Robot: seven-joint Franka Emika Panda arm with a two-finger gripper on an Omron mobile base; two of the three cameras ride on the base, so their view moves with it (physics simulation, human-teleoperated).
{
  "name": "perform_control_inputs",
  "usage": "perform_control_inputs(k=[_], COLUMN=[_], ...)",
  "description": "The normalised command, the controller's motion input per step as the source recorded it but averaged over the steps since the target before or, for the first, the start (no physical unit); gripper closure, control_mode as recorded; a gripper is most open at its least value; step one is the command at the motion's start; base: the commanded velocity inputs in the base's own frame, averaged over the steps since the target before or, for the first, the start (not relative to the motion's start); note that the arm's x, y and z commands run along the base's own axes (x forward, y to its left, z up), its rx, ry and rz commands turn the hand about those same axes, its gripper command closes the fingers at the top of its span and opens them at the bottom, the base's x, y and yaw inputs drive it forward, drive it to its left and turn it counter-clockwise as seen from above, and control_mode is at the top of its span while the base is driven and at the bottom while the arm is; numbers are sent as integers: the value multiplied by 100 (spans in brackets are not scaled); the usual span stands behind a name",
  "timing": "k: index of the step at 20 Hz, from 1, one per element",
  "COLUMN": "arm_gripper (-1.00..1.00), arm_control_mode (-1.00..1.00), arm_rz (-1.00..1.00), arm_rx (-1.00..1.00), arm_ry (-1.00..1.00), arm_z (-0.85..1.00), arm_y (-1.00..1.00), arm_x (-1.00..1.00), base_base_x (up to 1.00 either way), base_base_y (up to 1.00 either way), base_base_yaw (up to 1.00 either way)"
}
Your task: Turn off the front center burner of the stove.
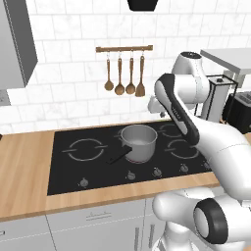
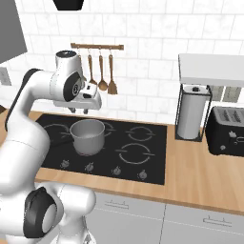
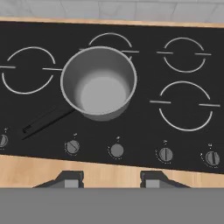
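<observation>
At the bottom edge of the hand view, the gripper hangs open and empty above the stove, apparently approaching; next it must descend onto the centre knob.

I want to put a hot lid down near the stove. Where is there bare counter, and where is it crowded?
Bare wood lies left of the stove and between it and the paper towel holder. That right end is crowded: the holder stands beside the toaster. The pot takes the cooktop's centre.
</observation>
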Motion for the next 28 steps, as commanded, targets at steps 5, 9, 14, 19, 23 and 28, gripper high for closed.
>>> perform_control_inputs(k=[5, 9, 14, 19, 23, 28], arm_gripper=[-100, -100, -100, -100, -100, -100], arm_control_mode=[-100, -100, -100, -100, -100, -100], arm_rz=[1, 2, 1, 4, 4, 4], arm_rx=[0, 0, 0, -1, -2, 0], arm_ry=[0, 0, 0, 0, -3, -5], arm_z=[-12, -17, -5, -38, -43, -41], arm_y=[0, -6, -6, 4, 2, 2], arm_x=[-15, -18, -14, -32, -39, -31], base_base_x=[0, 0, 0, 0, 0, 0], base_base_y=[0, 0, 0, 0, 0, 0], base_base_yaw=[0, 0, 0, 0, 0, 0])
